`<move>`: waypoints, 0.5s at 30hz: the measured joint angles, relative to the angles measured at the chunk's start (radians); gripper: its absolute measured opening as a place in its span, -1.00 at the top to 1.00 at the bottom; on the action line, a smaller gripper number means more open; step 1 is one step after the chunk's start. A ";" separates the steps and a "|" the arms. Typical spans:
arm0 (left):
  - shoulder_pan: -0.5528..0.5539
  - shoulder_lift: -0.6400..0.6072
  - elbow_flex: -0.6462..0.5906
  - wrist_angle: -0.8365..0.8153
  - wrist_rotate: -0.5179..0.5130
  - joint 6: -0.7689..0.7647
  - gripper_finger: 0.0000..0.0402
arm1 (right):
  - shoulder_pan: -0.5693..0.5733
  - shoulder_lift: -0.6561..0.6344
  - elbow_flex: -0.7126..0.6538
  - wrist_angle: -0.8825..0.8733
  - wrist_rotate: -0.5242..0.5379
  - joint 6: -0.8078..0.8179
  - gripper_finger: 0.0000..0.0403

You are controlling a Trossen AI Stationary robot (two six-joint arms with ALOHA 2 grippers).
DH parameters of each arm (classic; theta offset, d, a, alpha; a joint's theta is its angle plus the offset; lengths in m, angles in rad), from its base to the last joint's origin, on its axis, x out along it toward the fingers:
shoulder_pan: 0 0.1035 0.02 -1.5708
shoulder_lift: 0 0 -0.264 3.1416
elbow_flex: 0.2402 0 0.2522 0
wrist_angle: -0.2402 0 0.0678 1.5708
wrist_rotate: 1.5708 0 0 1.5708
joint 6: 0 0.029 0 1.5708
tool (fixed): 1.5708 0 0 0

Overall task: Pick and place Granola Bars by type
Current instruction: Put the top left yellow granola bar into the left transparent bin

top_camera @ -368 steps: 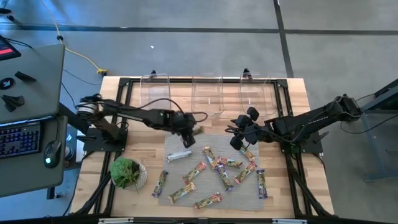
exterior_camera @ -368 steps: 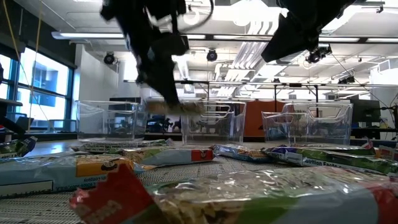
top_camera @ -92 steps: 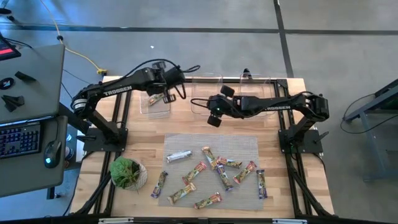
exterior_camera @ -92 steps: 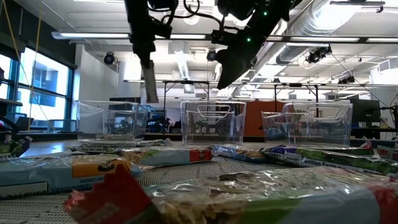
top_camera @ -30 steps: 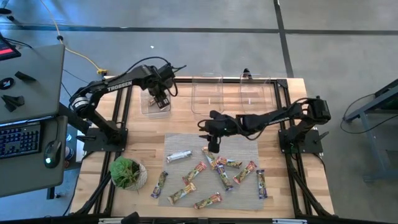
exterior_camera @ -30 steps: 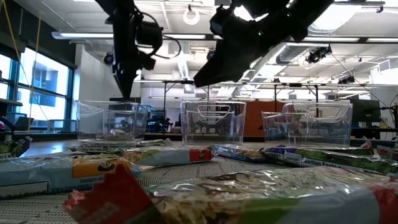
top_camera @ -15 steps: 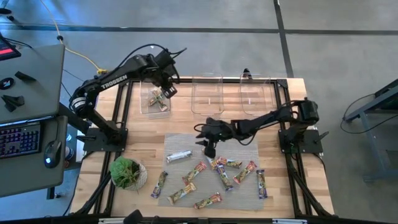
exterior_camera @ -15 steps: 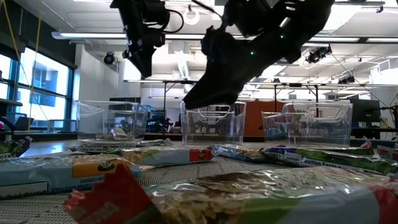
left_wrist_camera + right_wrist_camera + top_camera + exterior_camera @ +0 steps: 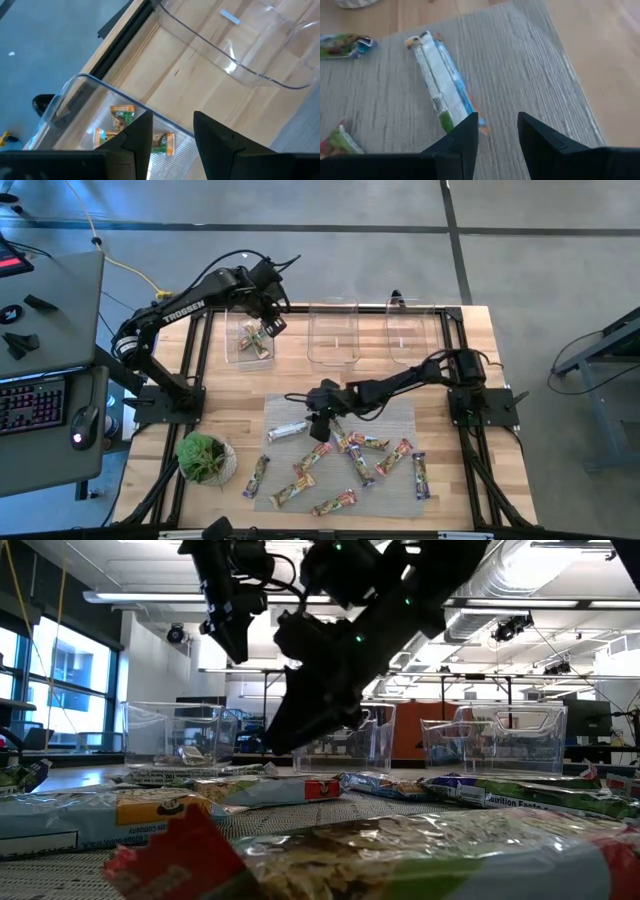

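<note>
Several granola bars in green, red, purple and silver wrappers lie flat on a grey woven mat (image 9: 400,415). My right gripper (image 9: 320,423) is open and empty, low over the mat's far left part, just right of the silver-and-blue bar (image 9: 288,430). In the right wrist view that bar (image 9: 442,90) lies ahead of the open gripper (image 9: 497,135). My left gripper (image 9: 270,326) is open and empty above the left clear bin (image 9: 236,356). Green-and-yellow bars (image 9: 122,115) lie on that bin's floor, below the open gripper (image 9: 172,132).
Two more clear bins, middle (image 9: 333,355) and right (image 9: 412,355), stand along the table's far edge. A potted green plant (image 9: 205,457) stands at the near left. Black frame rails run along the table's sides. Bare wood lies between the bins and the mat.
My right gripper has gone toward the table's left and near edges and down, from the mat's far edge to beside the silver bar. My left gripper has risen and gone toward the table's far edge, to above the left bin.
</note>
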 joint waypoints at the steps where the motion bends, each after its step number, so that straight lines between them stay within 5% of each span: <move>1: 0.000 0.000 0.000 0.000 0.010 0.000 0.33 | 0.010 0.001 0.012 -0.017 0.020 0.010 0.40; 15: 0.000 0.000 0.000 -0.001 0.112 -0.003 0.33 | 0.064 0.070 0.030 0.032 0.151 0.163 0.40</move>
